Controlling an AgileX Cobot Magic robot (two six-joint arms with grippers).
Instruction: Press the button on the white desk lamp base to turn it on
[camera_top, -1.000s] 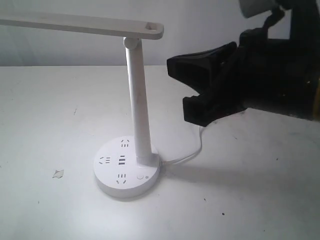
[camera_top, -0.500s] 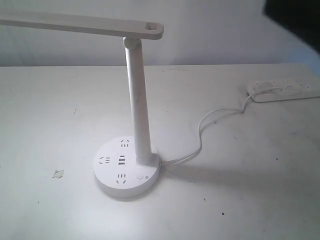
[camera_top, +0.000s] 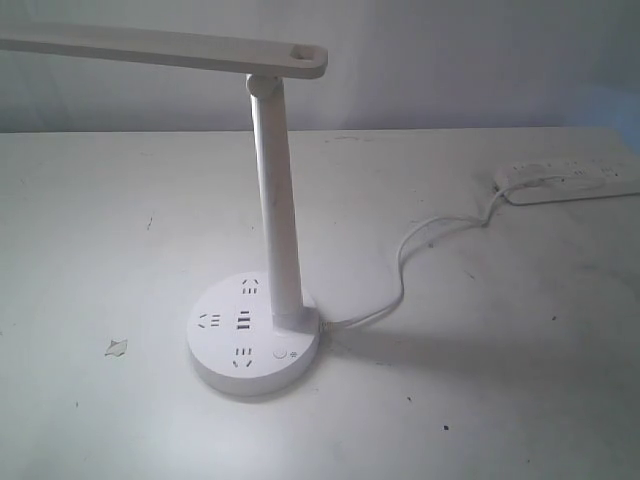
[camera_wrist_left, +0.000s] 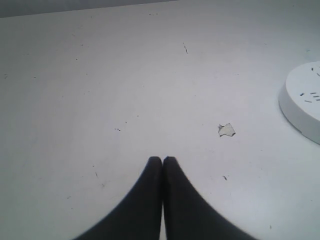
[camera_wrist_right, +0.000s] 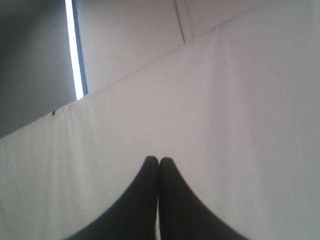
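The white desk lamp base (camera_top: 252, 336) is a round flat disc with dark socket slots, standing on the white table with its tall stem (camera_top: 276, 220) rising to a long lamp head (camera_top: 170, 48). A small round button (camera_top: 280, 352) sits on the base near the stem's foot. No gripper shows in the exterior view. My left gripper (camera_wrist_left: 162, 159) is shut and empty above bare table, with the base's edge (camera_wrist_left: 302, 102) well off to one side. My right gripper (camera_wrist_right: 159, 159) is shut and empty, facing a white cloth backdrop.
A white cable (camera_top: 405, 262) runs from the base to a long white power strip (camera_top: 570, 182) at the table's far right. A small torn scrap (camera_top: 117, 347) lies left of the base, also seen in the left wrist view as a scrap (camera_wrist_left: 226, 130).
The right gripper, which filled the upper right of the exterior view a second ago, has withdrawn out of that view, uncovering the power strip. The lamp has not moved.
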